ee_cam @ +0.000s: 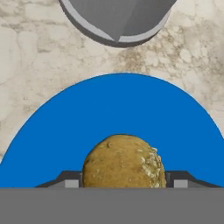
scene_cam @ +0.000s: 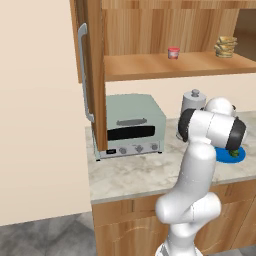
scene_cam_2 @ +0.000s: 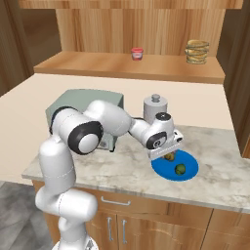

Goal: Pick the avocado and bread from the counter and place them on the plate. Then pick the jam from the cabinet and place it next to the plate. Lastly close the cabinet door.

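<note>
Here, gripper [scene_cam_2: 168, 154] hovering low over the plate [ee_cam: 52, 131], its fingers sitting either side of the bread [ee_cam: 124, 161], closed partway against it; bread held over the blue. Avocado [scene_cam_2: 180, 169] lying on the plate [scene_cam_2: 190, 171] just beside. Steel canister [scene_cam_2: 155, 108] standing behind on the counter [scene_cam_2: 122, 171], toaster oven [scene_cam: 131, 126] off left. Further back, cabinet [scene_cam: 150, 30] standing open, jam [scene_cam_2: 137, 53] sitting on its shelf, stack of discs [scene_cam_2: 197, 51] well apart from it

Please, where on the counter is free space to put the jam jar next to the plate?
Bare counter lies in front of the toaster oven, left of the plate; another bare patch lies right of the plate. Behind the plate it is crowded: the steel canister stands close, and the gripper holds the bread over the plate, near the avocado.
</note>
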{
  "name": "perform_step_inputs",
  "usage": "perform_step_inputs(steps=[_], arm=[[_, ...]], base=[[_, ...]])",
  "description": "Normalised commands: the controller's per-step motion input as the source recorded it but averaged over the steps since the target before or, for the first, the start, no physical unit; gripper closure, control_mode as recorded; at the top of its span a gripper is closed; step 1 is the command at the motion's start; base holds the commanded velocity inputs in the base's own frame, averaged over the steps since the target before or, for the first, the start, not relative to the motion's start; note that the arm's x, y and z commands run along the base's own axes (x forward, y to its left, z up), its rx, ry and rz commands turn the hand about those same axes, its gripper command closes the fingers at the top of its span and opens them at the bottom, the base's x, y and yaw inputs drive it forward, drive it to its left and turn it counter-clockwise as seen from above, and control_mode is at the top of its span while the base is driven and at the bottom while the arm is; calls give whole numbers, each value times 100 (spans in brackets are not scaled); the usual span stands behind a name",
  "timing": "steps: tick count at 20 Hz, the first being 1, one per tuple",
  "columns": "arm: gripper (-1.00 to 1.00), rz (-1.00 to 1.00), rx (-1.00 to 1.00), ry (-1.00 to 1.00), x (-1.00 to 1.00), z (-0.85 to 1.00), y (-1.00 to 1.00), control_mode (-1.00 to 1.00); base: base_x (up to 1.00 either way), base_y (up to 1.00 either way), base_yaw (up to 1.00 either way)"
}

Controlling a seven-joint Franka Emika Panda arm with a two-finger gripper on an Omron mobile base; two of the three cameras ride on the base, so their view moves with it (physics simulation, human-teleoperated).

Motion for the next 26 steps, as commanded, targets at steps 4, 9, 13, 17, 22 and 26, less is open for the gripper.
perform_step_inputs(steps=[4, 9, 13, 17, 22, 26], arm=[[100, 0, 0, 4, 6, -8, -22, -100], [100, 0, 7, 2, 0, -14, -11, -100], [100, 0, 7, 0, -2, -8, 0, -100], [-100, 0, 1, 0, -8, -5, 0, -100], [-100, 0, 0, 0, -14, 12, 0, -100], [-100, 0, 0, -1, -15, 23, 3, -100]], base=[[0, 0, 0], [0, 0, 0], [0, 0, 0], [0, 0, 0], [0, 0, 0], [0, 0, 0]])
